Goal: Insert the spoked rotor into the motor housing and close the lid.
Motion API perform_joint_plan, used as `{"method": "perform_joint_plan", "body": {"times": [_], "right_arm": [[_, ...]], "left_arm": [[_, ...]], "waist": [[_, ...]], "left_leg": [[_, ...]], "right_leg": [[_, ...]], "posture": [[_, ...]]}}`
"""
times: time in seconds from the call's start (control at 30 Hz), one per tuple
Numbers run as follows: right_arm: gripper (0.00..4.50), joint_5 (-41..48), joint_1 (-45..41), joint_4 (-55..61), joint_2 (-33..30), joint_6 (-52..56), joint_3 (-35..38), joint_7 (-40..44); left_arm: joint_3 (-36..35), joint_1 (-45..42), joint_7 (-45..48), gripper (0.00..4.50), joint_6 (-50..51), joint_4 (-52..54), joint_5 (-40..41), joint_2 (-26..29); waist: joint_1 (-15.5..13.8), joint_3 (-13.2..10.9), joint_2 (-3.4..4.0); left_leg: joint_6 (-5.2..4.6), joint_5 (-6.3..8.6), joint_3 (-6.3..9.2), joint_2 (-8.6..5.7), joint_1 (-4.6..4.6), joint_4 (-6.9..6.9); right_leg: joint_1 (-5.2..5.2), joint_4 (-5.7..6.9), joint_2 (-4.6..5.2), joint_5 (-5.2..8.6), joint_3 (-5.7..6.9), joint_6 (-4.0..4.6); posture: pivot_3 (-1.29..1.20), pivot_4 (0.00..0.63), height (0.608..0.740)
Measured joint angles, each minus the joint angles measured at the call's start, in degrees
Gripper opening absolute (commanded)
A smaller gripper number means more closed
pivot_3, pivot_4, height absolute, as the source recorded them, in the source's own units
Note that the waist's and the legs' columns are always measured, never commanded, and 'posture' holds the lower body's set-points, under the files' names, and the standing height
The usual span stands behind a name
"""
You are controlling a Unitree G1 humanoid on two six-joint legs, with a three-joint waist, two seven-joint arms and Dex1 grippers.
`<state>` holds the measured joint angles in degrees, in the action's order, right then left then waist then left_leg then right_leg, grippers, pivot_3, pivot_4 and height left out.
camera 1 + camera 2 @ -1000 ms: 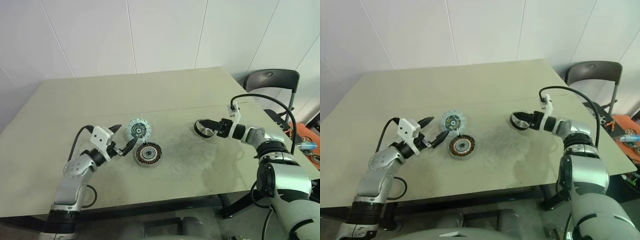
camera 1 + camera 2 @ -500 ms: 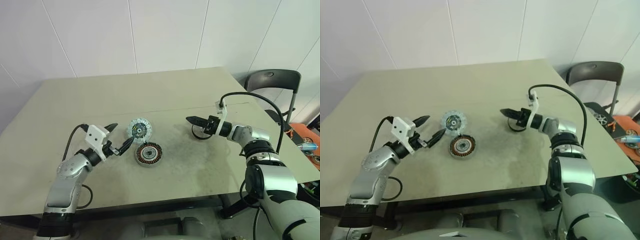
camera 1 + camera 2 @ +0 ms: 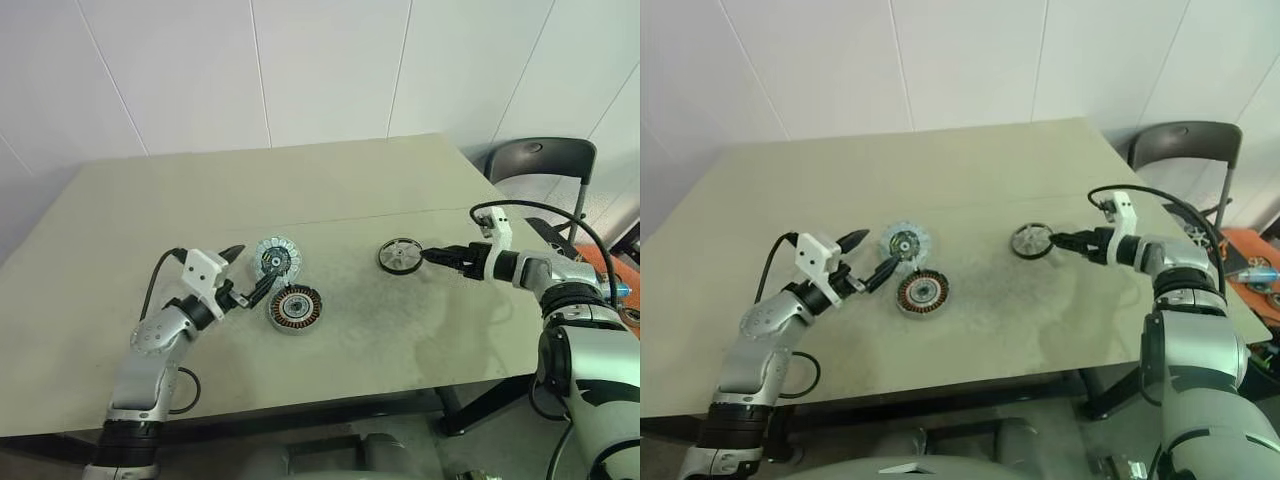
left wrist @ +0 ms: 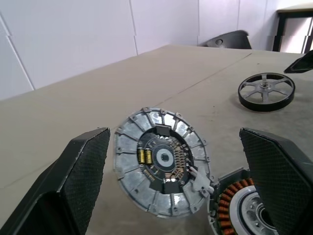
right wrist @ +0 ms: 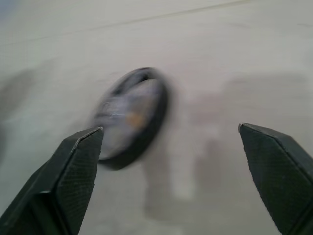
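None of the task's steps is seen to be finished. The spoked rotor lies flat on the table, well to the right of the motor housing and apart from it, so the insertion is judged still to be done. The housing is seen open, with its copper windings bare and nothing seated in its centre. The lid rests just behind the housing, tipped up on edge beside it with its dark circuit face turned toward the left arm; closing is therefore also left to do. The right gripper is held just beside the rotor on its right, with its fingers spread wide and nothing between them; in the right wrist view the rotor is seen ahead of the open fingers, untouched. The left gripper is poised by the lid and housing, its fingers likewise spread wide and empty, with the lid lying ahead between them in the left wrist view. Between rotor and housing a bare stretch of tabletop is offered, so a carry across is judged to be unobstructed. Ample room is left behind all three parts toward the far edge, and the near edge is kept well clear of them. A dark chair stands beyond the table's right corner, outside the working area.
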<state>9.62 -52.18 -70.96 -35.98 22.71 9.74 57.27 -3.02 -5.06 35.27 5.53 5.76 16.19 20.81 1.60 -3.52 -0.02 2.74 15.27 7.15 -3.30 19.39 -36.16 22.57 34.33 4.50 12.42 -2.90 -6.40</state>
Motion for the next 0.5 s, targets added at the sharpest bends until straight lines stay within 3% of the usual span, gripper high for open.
{"method": "perform_joint_plan", "body": {"times": [0.5], "right_arm": [[4.45,3.2,-0.03,-1.46,5.7,1.74,5.4,-1.84]], "left_arm": [[-0.17,0.21,-0.63,4.5,0.17,0.16,-0.15,0.48]], "waist": [[0.96,0.0,0.0]], "left_leg": [[0.0,0.0,0.0,0.0,-0.01,-0.02]], "right_leg": [[-0.02,0.0,0.0,-0.03,-0.01,-0.04]], "posture": [[0.0,0.0,0.74]]}}
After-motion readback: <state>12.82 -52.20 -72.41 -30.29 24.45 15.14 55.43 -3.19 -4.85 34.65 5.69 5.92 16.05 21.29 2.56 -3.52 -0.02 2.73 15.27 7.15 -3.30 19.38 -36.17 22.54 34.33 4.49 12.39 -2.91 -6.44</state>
